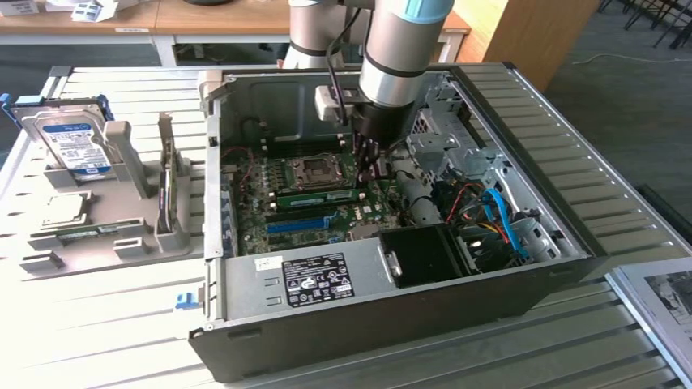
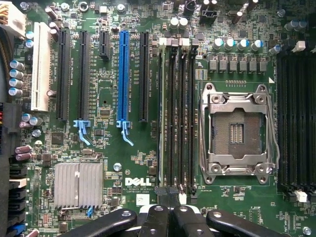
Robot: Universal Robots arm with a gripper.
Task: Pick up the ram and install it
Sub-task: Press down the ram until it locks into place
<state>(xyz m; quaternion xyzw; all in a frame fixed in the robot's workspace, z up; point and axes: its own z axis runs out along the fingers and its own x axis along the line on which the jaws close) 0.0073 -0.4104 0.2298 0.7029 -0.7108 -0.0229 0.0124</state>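
Note:
The ram (image 1: 316,195) is a long green stick standing on edge in a memory slot on the motherboard, between the CPU socket (image 1: 319,168) and the blue slot (image 1: 297,223). From the wrist view the ram (image 2: 161,113) shows edge-on as a thin line in the outermost black slot beside the CPU socket (image 2: 237,131). My gripper (image 1: 373,173) reaches down into the open computer case (image 1: 562,203), at the ram's end toward the exterior view's right. The gripper (image 2: 168,195) is shut with nothing visible between its fingers, its tips over the end of the memory slots. Whether they touch the ram I cannot tell.
A grey holder (image 1: 108,235) at the exterior view's left carries a hard drive (image 1: 70,146), a CPU chip (image 1: 65,209) and an upright card (image 1: 168,194). Inside the case, a power supply (image 1: 313,275), a black fan box (image 1: 427,255) and blue and red cables (image 1: 492,219) crowd the motherboard.

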